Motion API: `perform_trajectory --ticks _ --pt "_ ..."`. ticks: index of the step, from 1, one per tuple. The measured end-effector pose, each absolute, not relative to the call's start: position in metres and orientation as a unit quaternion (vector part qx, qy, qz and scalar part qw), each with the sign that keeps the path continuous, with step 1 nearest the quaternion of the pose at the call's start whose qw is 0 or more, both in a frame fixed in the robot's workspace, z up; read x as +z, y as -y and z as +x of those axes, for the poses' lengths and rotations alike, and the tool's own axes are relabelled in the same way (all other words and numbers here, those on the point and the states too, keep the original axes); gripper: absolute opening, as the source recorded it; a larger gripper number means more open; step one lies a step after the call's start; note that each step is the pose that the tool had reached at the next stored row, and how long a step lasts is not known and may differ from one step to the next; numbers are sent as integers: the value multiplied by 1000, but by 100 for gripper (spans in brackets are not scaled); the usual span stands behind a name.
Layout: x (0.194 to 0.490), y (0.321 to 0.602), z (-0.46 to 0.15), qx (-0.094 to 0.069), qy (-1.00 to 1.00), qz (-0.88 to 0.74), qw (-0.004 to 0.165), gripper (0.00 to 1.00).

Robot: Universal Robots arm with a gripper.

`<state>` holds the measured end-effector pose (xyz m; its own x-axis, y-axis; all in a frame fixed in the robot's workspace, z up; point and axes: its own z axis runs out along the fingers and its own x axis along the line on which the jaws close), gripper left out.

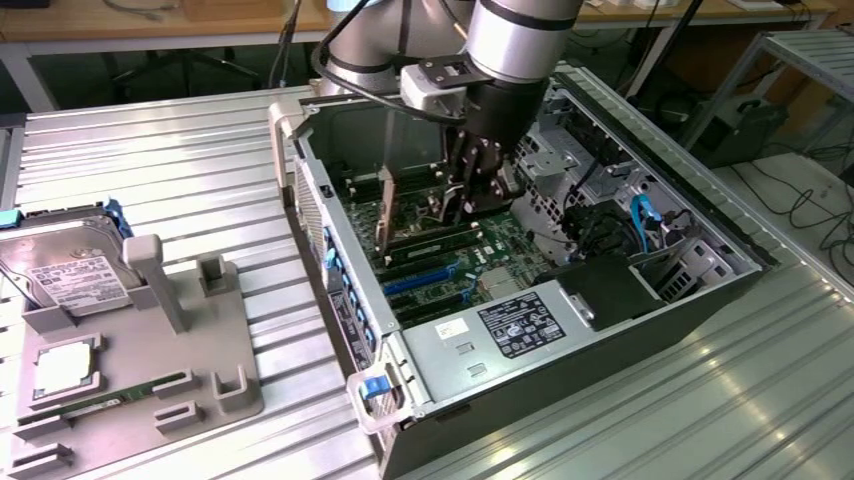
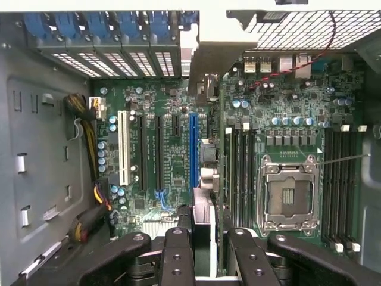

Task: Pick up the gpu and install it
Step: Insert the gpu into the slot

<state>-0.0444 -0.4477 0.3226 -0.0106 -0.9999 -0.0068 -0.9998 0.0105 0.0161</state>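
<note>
At the exterior view's centre, the arm's black jaws [image 1: 470, 195] are closed on the thin green gpu card [image 1: 388, 215], held upright on edge inside the open grey computer case [image 1: 534, 345] so its connector edge faces the motherboard's blue slot [image 2: 193, 149].

We see a ribbed metal table [image 1: 160, 180]. In the exterior view, an open computer case [image 1: 441, 385] lies on it at about 3 o'clock. A grey holder tray [image 1: 134, 400] sits on it at 8 o'clock.
</note>
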Motion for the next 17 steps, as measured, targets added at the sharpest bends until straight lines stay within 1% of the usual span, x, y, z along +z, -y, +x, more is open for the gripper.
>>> perform_trajectory --ticks 17 --pt "293 453 -63 -10 711 703 5 28"
